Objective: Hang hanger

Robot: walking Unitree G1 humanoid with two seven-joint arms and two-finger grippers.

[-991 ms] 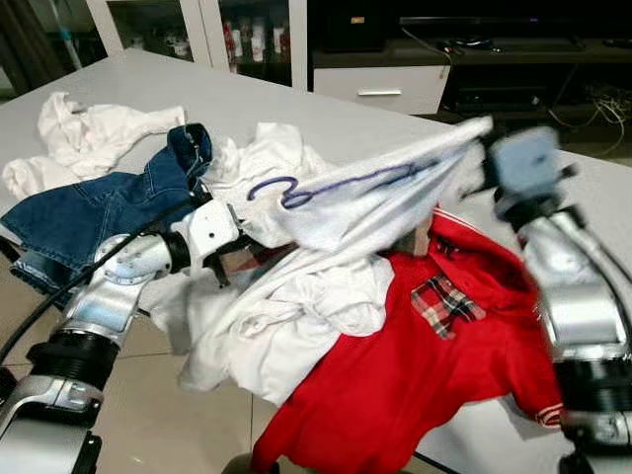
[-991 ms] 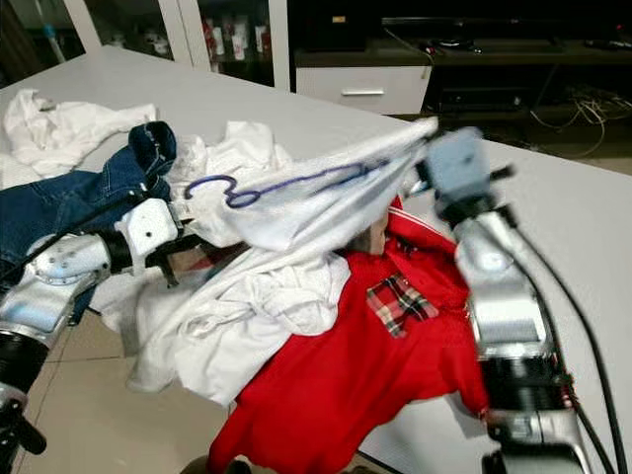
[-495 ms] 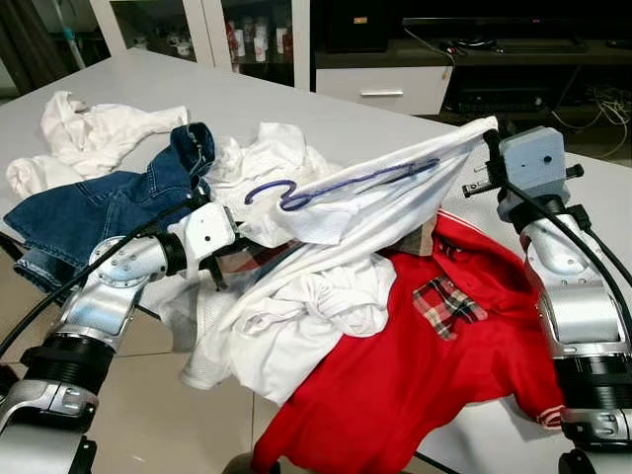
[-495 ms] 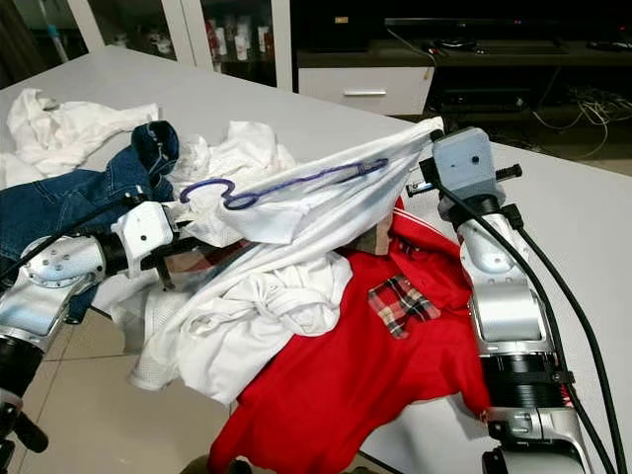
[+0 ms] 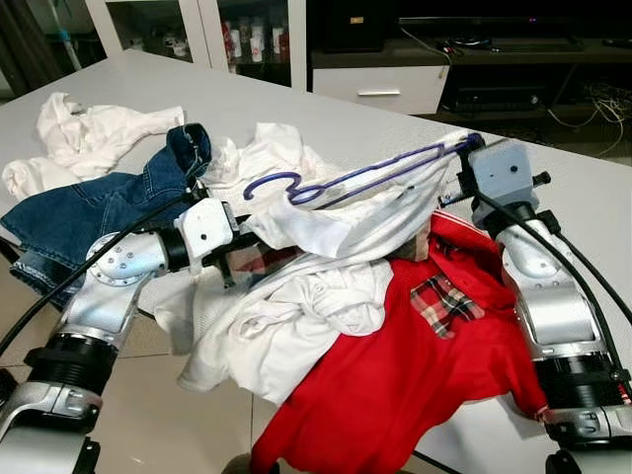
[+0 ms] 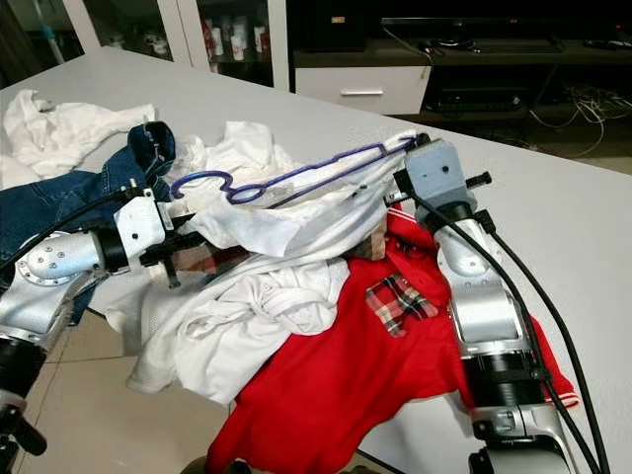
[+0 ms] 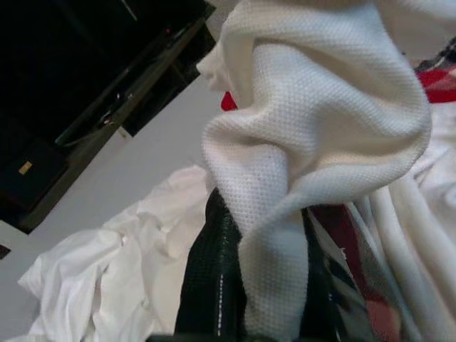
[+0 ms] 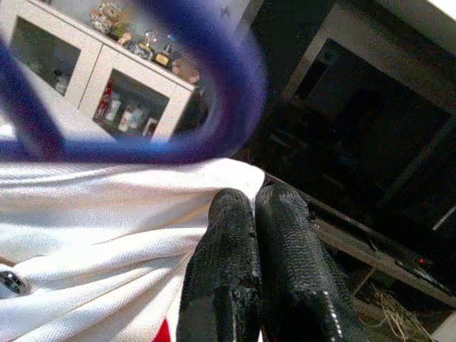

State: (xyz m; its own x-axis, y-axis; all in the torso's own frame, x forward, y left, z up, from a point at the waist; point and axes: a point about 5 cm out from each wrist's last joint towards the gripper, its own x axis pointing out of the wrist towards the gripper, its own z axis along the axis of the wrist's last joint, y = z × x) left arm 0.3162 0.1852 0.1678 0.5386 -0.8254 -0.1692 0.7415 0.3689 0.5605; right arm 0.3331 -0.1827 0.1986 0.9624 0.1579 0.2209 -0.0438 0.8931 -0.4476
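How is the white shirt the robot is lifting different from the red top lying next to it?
The white knit shirt is held up off the grey table, stretched between the left gripper and right gripper; the red top lies flat, untouched. A purple wire hanger lies along the white shirt; the red top has none, but shows a plaid patch. Both are crumpled.

We get even, soft indoor light, head views sharp, faint sheen on the table (image 5: 296,94). Right wrist view: hanger (image 8: 142,92) badly out of focus; backgrounds dark.
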